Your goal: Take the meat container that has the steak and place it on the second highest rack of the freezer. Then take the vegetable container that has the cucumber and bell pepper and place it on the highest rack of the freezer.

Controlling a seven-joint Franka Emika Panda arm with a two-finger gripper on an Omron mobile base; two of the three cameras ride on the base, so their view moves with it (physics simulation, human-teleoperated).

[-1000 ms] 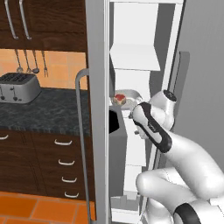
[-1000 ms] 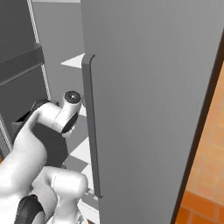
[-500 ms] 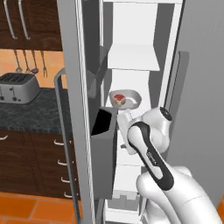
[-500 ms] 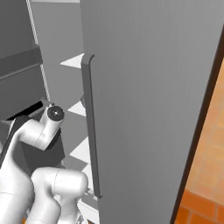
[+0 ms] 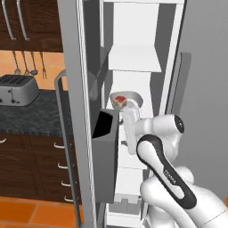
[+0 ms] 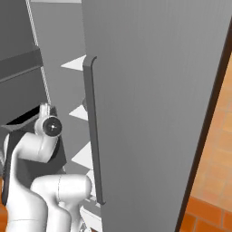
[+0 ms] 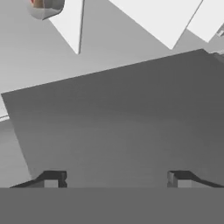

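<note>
One tray in freezer: meat container [image 5: 128, 98] sits on a white shelf inside the freezer [image 5: 133, 58], 2nd visible shelf from top; steak [image 5: 120, 100] in it
edges/room: open bay betw grey door at left and grey door at right; white arm fills the lower bay in front of the shelves
gripper [image 7: 114, 178]: fingertips [image 7: 51, 180] set wide apart, nothing betw them; faces a flat dark-grey panel
surface/room: dark wood cabinets [image 5: 31, 22], toaster [image 5: 17, 90] on dark counter, orange tile floor
look: tray shallow, grey, rounded; steak pink-red w/ pale rim
</note>
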